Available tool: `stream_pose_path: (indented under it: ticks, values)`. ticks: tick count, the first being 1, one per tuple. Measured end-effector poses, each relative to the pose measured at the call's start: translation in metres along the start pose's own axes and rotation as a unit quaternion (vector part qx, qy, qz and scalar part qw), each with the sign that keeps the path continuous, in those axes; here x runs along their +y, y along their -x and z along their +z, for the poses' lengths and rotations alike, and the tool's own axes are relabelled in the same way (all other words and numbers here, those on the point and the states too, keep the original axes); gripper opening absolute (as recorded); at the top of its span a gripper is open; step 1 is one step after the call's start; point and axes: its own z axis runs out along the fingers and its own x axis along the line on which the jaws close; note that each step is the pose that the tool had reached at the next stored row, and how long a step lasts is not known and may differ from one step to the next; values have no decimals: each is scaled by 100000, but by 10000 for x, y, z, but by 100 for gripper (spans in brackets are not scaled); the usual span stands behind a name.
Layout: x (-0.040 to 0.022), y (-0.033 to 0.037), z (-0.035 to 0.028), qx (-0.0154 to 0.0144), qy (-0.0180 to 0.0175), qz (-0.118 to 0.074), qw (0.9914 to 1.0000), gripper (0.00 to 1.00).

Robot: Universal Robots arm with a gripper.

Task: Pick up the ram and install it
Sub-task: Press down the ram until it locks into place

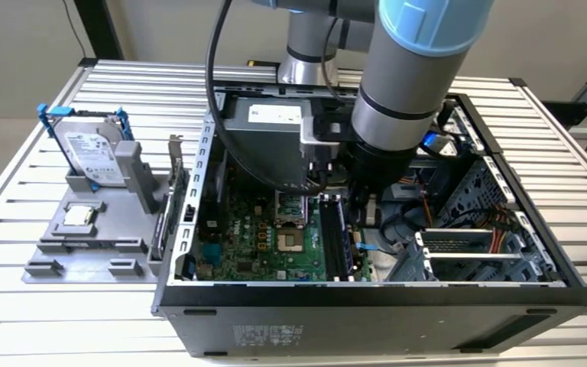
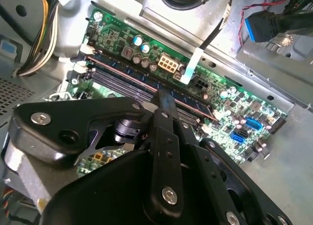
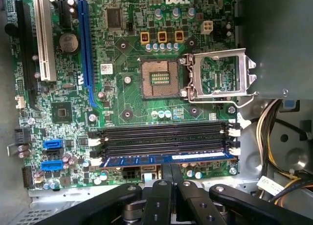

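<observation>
Ram (image 3: 168, 159) seated in the outermost memory slot; gripper (image 3: 166, 173) poised at its edge inside the open computer case (image 1: 375, 294).

The blue-labelled stick is seen lying in the slot nearest the motherboard (image 3: 127, 98) edge, beside three empty black slots (image 3: 161, 137). In the first wrist view the black fingers (image 3: 157, 195) are drawn together just at the stick's middle; whether they pinch it or merely touch cannot be told. The open processor socket (image 3: 157, 78) and its raised metal latch frame (image 3: 220, 73) are noted next to the slots, with cable bundles (image 3: 274, 132) close by. Outside the case, on the slatted metal table (image 1: 28, 214), a grey fixture (image 1: 89, 245) carries the hard drive (image 1: 95, 157) in a blue frame and the processor chip (image 1: 77, 217).
</observation>
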Motion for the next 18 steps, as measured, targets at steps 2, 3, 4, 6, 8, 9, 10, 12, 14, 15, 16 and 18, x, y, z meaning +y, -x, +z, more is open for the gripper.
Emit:
stream_pose_path:
  ticks: [2, 3, 4, 6, 8, 9, 10, 12, 14, 15, 16, 18]
  values:
    - [0, -1, 20, 0, 6, -68, 100000, 0]
    - [1, -2, 35, 4, 7, -113, 100000, 0]
    - [3, -3, 50, 3, 4, -146, 100000, 0]
    - [6, -5, 84, 4, -5, -195, 100000, 0]
    - [6, -6, 103, 0, -9, -204, 100000, 0]
    - [6, -7, 120, 0, -10, -212, 100000, 0]
    - [6, -7, 137, 0, -11, -212, 100000, 0]
    - [7, -9, 168, -3, -11, -215, 100000, 0]
    - [7, -9, 170, 6, -6, -214, 100000, 0]
    - [7, -9, 170, 11, -2, -213, 100000, 0]
    - [7, -9, 171, 14, 4, -213, 100000, 0]
    - [8, -10, 198, -9, 2, -213, 100000, 0]
